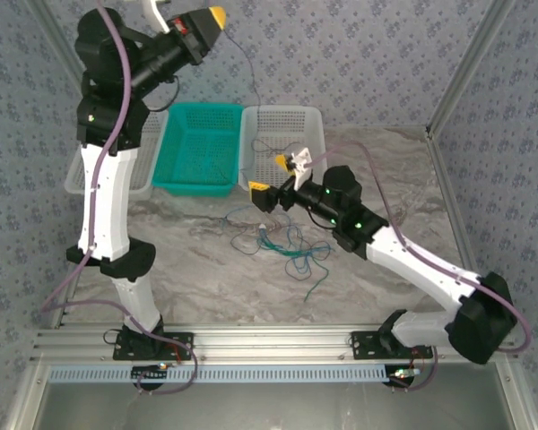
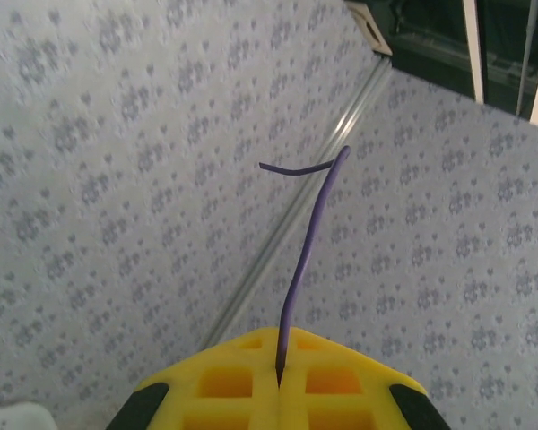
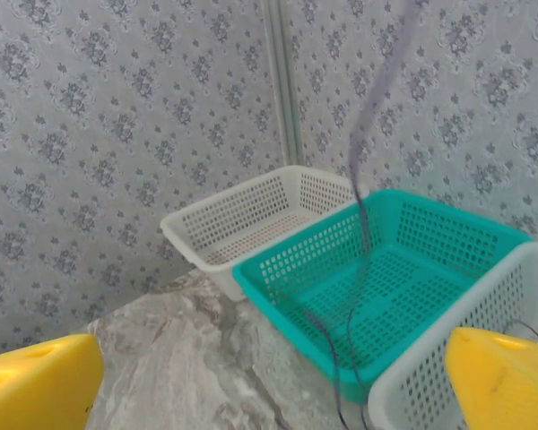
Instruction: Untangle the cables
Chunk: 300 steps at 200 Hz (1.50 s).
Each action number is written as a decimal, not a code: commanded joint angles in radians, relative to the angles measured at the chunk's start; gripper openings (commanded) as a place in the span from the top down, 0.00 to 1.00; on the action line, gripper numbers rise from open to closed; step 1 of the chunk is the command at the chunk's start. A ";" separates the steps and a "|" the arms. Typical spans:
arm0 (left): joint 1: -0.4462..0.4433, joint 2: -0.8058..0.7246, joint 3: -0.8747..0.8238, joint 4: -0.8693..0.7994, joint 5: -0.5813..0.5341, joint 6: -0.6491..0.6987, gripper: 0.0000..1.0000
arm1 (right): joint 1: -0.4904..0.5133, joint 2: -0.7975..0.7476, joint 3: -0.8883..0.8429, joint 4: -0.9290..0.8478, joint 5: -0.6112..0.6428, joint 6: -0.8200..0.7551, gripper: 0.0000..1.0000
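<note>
Top external: left jaws clamp a thin purple wire aloft; right jaws gape empty. Thin blue and green wires lie knotted; job seems barely begun.

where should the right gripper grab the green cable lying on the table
Probably its loose tail: the stretch of the green cable that trails toward the near edge, clear of the knot. It lies flat on the table, so the open right gripper should drop from straight above, jaws across the strand.
</note>
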 commanded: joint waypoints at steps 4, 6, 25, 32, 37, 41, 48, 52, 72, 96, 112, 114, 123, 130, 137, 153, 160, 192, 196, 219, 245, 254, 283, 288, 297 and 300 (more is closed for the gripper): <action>-0.044 -0.011 0.000 -0.007 -0.021 0.036 1.00 | -0.061 0.103 0.110 0.131 -0.080 0.087 0.05; -0.047 -0.011 0.001 -0.006 -0.021 0.036 1.00 | -0.066 0.114 0.119 0.135 -0.093 0.096 0.06; -0.067 -0.018 0.002 -0.007 -0.029 0.046 1.00 | -0.093 0.173 0.204 0.087 -0.154 0.121 0.43; -0.068 -0.022 0.002 -0.016 -0.038 0.054 1.00 | -0.101 0.173 0.229 0.041 -0.142 0.118 0.62; -0.068 -0.026 0.002 -0.025 -0.045 0.061 1.00 | -0.107 0.170 0.231 0.020 -0.141 0.110 0.76; -0.067 -0.029 0.002 -0.036 -0.053 0.069 1.00 | -0.114 0.163 0.228 0.011 -0.147 0.104 0.89; -0.068 -0.035 0.000 -0.056 -0.063 0.084 1.00 | -0.125 0.148 0.219 -0.003 -0.156 0.100 1.00; -0.068 -0.038 0.000 -0.069 -0.070 0.093 1.00 | -0.130 0.135 0.210 -0.009 -0.154 0.101 1.00; -0.068 -0.063 -0.045 -0.104 -0.084 0.120 1.00 | -0.142 0.065 0.150 -0.003 -0.133 0.103 1.00; -0.072 -0.128 -0.224 -0.053 -0.068 0.137 1.00 | -0.162 -0.011 0.209 -0.077 -0.136 0.074 1.00; -0.075 -0.194 -0.389 0.007 -0.067 0.153 0.94 | -0.187 -0.028 0.301 -0.186 -0.156 0.052 1.00; -0.076 -0.202 -0.412 0.019 -0.068 0.153 0.93 | -0.190 -0.029 0.313 -0.199 -0.157 0.050 1.00; -0.077 -0.250 -0.525 0.075 -0.077 0.151 0.86 | -0.202 -0.031 0.364 -0.250 -0.155 0.037 1.00; -0.077 -0.283 -0.613 0.119 -0.090 0.142 0.83 | -0.213 -0.029 0.400 -0.283 -0.153 0.026 1.00; -0.078 -0.317 -0.692 0.156 -0.102 0.135 0.79 | -0.225 -0.024 0.439 -0.314 -0.153 0.022 1.00; -0.079 -0.382 -0.843 0.211 -0.121 0.126 0.72 | -0.262 0.006 0.550 -0.398 -0.192 0.017 1.00; -0.080 -0.406 -0.901 0.233 -0.129 0.123 0.71 | -0.275 0.025 0.605 -0.442 -0.208 0.017 1.00; -0.085 -0.508 -1.135 0.304 -0.164 0.109 0.60 | -0.315 0.091 0.768 -0.517 -0.242 0.032 1.00; -0.086 -0.519 -1.160 0.306 -0.170 0.110 0.58 | -0.315 0.099 0.783 -0.517 -0.237 0.034 1.00; -0.087 -0.597 -1.324 0.338 -0.210 0.099 0.47 | -0.322 0.156 0.894 -0.537 -0.210 0.050 1.00; -0.088 -0.687 -1.488 0.351 -0.244 0.101 0.38 | -0.325 0.254 1.056 -0.575 -0.171 0.049 1.00; -0.089 -0.719 -1.538 0.346 -0.256 0.108 0.36 | -0.329 0.291 1.114 -0.594 -0.153 0.048 1.00; -0.089 -0.842 -1.687 0.315 -0.312 0.151 0.30 | -0.340 0.417 1.302 -0.609 -0.124 0.066 1.00; -0.089 -0.862 -1.705 0.299 -0.329 0.161 0.29 | -0.341 0.442 1.335 -0.612 -0.123 0.070 1.00; -0.089 -0.898 -1.734 0.267 -0.361 0.176 0.28 | -0.343 0.487 1.396 -0.622 -0.116 0.075 1.00; -0.089 -0.909 -1.742 0.259 -0.369 0.179 0.28 | -0.343 0.503 1.418 -0.624 -0.115 0.077 1.00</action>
